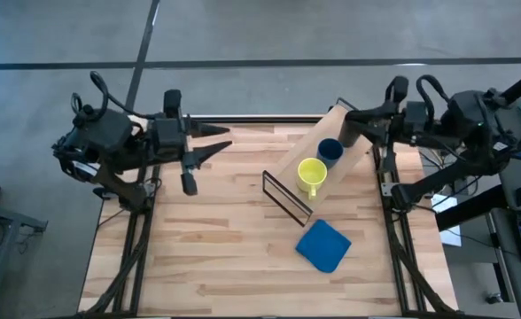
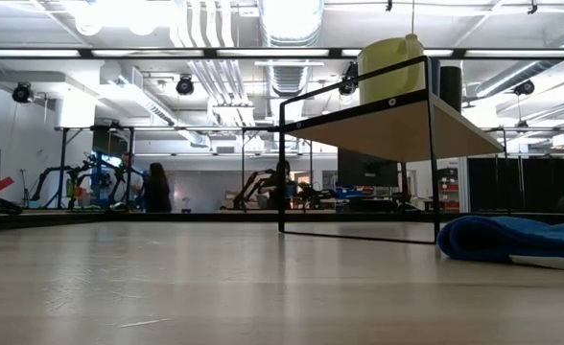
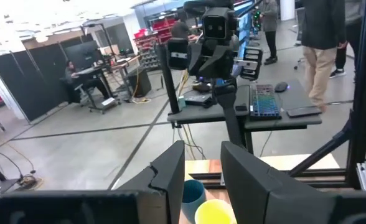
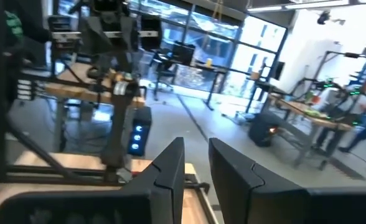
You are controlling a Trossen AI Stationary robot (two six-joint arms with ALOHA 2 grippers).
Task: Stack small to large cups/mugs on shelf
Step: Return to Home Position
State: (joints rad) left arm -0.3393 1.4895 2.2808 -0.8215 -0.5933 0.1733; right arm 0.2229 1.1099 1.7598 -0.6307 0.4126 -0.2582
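The shelf (image 1: 289, 174) is a light-wood board on a thin black frame, standing slantwise right of the table's middle. Three cups stand in a row on its board. The yellow mug (image 1: 311, 175) is nearest, the dark blue cup (image 1: 330, 151) is behind it, and the black cup (image 1: 349, 135) is at the far end. In the low view the yellow mug (image 2: 390, 69) and black cup (image 2: 450, 88) stand on the shelf (image 2: 378, 129). My left gripper (image 1: 225, 140) hovers open at the far left, pointing toward the shelf. My right gripper (image 1: 349, 112) is raised over the shelf's far end, with a narrow gap between its fingers.
A flat blue pad (image 1: 322, 245) lies on the table near the shelf's near end, seen also as the blue pad (image 2: 512, 238) in the low view. Bare tabletop (image 1: 207, 239) fills the left and near parts. People and desks show in the room beyond.
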